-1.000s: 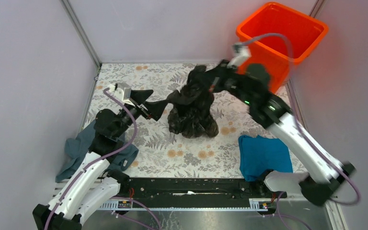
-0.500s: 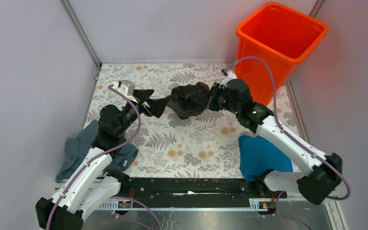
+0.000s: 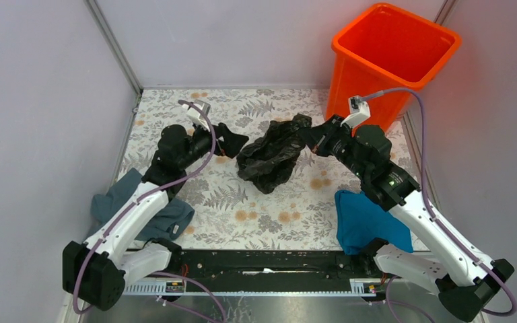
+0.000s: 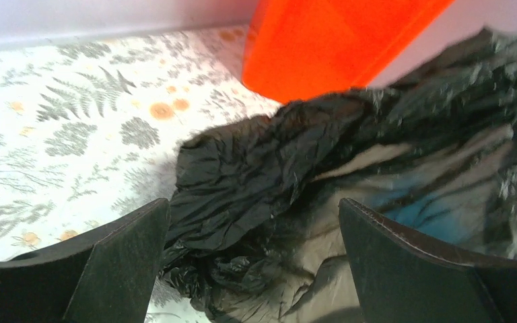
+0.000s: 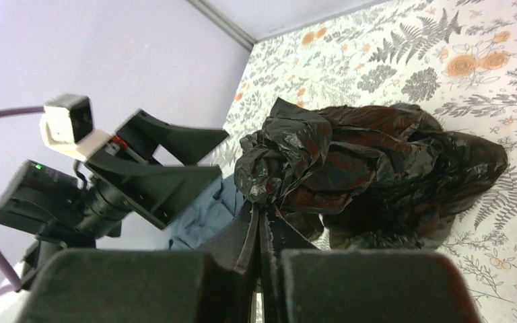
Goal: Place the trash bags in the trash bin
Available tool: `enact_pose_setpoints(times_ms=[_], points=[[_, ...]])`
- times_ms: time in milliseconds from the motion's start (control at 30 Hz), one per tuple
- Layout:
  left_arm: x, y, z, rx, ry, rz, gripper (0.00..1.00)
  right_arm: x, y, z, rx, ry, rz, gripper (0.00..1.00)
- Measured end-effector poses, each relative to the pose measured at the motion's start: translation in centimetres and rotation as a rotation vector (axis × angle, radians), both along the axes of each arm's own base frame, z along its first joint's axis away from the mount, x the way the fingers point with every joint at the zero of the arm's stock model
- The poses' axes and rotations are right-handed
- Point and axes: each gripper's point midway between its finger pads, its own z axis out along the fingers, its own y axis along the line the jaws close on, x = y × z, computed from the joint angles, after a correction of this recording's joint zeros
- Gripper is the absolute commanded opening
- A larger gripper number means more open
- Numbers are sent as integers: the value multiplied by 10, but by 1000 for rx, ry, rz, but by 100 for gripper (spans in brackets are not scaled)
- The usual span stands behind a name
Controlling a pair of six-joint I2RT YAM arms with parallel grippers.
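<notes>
The right gripper [image 3: 312, 136] is pinched tight on the black trash bag [image 3: 269, 158], which hangs crumpled above the table [image 3: 168, 111] outside the orange trash bin [image 3: 377, 74]. Its arm reaches forward-left, elbow bent. The left gripper [image 3: 237, 142] gapes wide and empty, facing the bag, arm stretched forward-right.

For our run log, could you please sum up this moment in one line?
right gripper: shut on bag | left gripper: open, facing bag | bag: outside bin | bin: upright
</notes>
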Motion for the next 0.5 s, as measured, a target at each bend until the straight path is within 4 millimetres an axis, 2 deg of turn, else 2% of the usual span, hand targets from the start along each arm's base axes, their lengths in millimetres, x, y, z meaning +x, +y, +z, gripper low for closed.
enact_pose_setpoints(times_ms=[100,200,333,400,500], points=[[-9,-10,-8,-6,26,-84,99,4,-7,7,15,-3,-50,1],[-39,-22,8,-57,-39,-208,99,8,-7,27,66,-9,-73,0],[-82,-42,50,-118,-179,-356,99,19,4,54,149,12,-81,0],[-96,-50,72,-123,-232,-403,99,27,11,63,187,34,-84,0],[-108,-57,110,-124,-324,-441,99,35,19,64,220,68,-88,0]])
